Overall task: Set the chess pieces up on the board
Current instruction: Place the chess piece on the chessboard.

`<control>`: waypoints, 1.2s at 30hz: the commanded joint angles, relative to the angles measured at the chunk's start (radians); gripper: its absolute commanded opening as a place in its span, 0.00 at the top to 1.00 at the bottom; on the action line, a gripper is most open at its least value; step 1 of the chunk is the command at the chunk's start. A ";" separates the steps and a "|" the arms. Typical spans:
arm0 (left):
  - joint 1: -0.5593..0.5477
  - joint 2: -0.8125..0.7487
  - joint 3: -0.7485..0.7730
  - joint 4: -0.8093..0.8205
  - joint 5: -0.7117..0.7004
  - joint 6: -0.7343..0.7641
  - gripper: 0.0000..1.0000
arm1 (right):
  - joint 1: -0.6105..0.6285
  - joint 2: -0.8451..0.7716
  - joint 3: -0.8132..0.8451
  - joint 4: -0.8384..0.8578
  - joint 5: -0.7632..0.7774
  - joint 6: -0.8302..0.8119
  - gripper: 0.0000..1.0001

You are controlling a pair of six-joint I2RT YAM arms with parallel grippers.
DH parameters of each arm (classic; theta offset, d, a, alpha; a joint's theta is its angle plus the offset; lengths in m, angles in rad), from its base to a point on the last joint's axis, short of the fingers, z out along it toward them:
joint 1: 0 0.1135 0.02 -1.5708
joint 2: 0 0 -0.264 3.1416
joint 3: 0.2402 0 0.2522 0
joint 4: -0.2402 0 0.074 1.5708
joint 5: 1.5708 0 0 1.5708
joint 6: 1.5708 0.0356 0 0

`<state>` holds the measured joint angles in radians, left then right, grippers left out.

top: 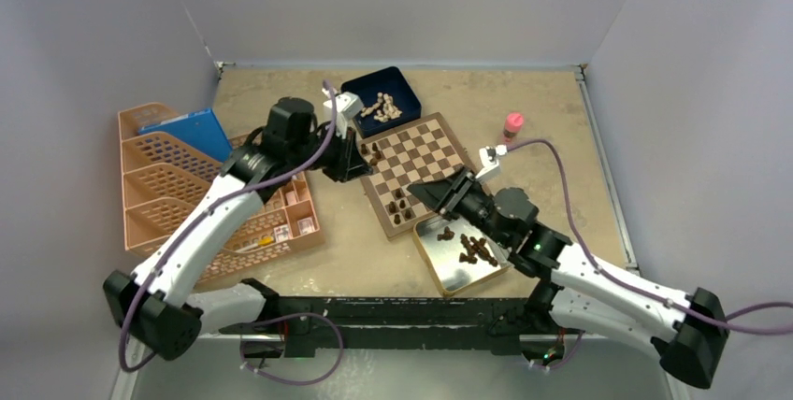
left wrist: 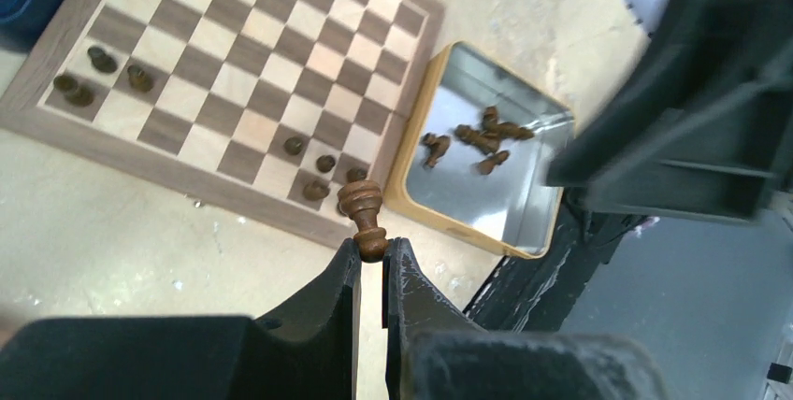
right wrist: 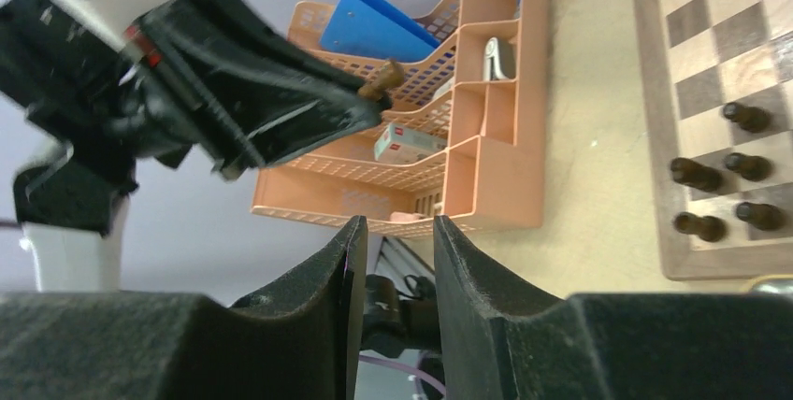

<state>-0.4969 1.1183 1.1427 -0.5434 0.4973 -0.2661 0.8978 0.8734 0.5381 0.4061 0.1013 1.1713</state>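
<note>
At the board's left side, as the overhead view showed it, the left gripper [left wrist: 373, 250] was clamped tight on one dark chessman [left wrist: 362, 215]. It held the piece by its rounded head, with the base projecting beyond the fingertips. The right wrist view showed this piece carried clear of the table [top: 524, 204].

The right gripper [right wrist: 393, 232] had its jaws a narrow gap apart with nothing between them. It was positioned at the near edge of the board [left wrist: 262, 73], close to the silver tin [left wrist: 524, 194].

The board lay flat on the table, between the dark blue box [top: 369, 87] behind it and the tin in front. Two groups of dark chessmen stood on it. One group [left wrist: 98, 78] was at the left corner, near the blue box. The other group [left wrist: 318, 166] was at the near corner, beside the tin. All of these appeared upright, though they were too small to identify by type.

The loose dark pieces [left wrist: 482, 136] lay on their sides in a cluster inside the tin. The tin sat just beside the board's near edge.

The blue box held pale cream chessmen [top: 382, 106] in a heap. A peach-coloured desk organiser [top: 168, 185] occupied the left of the table, with a blue folder [top: 187, 131] in its rear compartment. A small pink bottle [top: 512, 126] stood upright to the right of the board, well apart from it.
</note>
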 commanded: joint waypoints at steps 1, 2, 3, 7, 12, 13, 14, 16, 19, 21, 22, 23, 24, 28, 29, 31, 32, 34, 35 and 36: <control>0.006 0.143 0.138 -0.227 -0.084 0.128 1.00 | 0.004 -0.137 -0.001 -0.190 0.085 -0.146 0.65; 0.006 0.174 0.157 -0.249 -0.088 0.140 1.00 | 0.004 -0.170 -0.006 -0.214 0.086 -0.163 0.65; 0.006 0.207 0.171 -0.264 -0.091 0.154 1.00 | 0.004 -0.209 -0.010 -0.239 0.087 -0.176 0.65; 0.006 0.335 0.224 -0.307 -0.129 0.193 1.00 | 0.004 -0.310 -0.015 -0.311 0.099 -0.217 0.65; 0.006 0.517 0.325 -0.390 -0.171 0.227 1.00 | 0.004 -0.384 -0.017 -0.359 0.123 -0.233 0.65; 0.006 0.544 0.340 -0.396 -0.184 0.226 1.00 | 0.004 -0.392 -0.017 -0.365 0.125 -0.235 0.65; 0.006 0.566 0.355 -0.396 -0.194 0.221 1.00 | 0.004 -0.396 -0.017 -0.370 0.129 -0.237 0.65; 0.006 0.604 0.369 -0.384 -0.199 0.217 1.00 | 0.004 -0.396 -0.010 -0.383 0.136 -0.244 0.65; 0.006 0.675 0.396 -0.380 -0.213 0.210 1.00 | 0.004 -0.399 0.000 -0.400 0.145 -0.251 0.65; 0.004 0.724 0.415 -0.388 -0.226 0.204 0.99 | 0.004 -0.403 0.002 -0.403 0.149 -0.253 0.65; 0.004 0.748 0.427 -0.395 -0.232 0.200 0.99 | 0.004 -0.404 0.003 -0.404 0.152 -0.253 0.65; 0.004 0.769 0.437 -0.399 -0.238 0.196 0.98 | 0.004 -0.404 0.006 -0.405 0.154 -0.253 0.65; 0.004 0.790 0.445 -0.400 -0.243 0.192 0.98 | 0.004 -0.402 0.009 -0.405 0.156 -0.253 0.65; -0.003 0.844 0.473 -0.391 -0.249 0.182 0.97 | 0.004 -0.402 0.025 -0.405 0.169 -0.265 0.65; -0.007 0.852 0.476 -0.389 -0.251 0.182 0.97 | 0.004 -0.403 0.028 -0.405 0.172 -0.268 0.65; -0.015 0.865 0.485 -0.384 -0.262 0.182 0.95 | 0.004 -0.404 0.039 -0.434 0.177 -0.275 0.65; -0.019 0.870 0.488 -0.381 -0.282 0.178 0.94 | 0.004 -0.404 0.043 -0.442 0.182 -0.276 0.65; -0.027 0.882 0.497 -0.379 -0.305 0.176 0.93 | 0.004 -0.407 0.048 -0.452 0.187 -0.280 0.65; -0.029 0.887 0.500 -0.377 -0.305 0.176 0.93 | 0.004 -0.410 0.048 -0.454 0.189 -0.281 0.65; -0.030 0.891 0.502 -0.373 -0.302 0.176 0.93 | 0.004 -0.413 0.047 -0.456 0.192 -0.282 0.65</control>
<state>-0.5114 2.0010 1.5883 -0.9318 0.2253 -0.0860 0.8978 0.4808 0.5339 -0.0483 0.2531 0.9173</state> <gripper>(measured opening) 0.069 0.347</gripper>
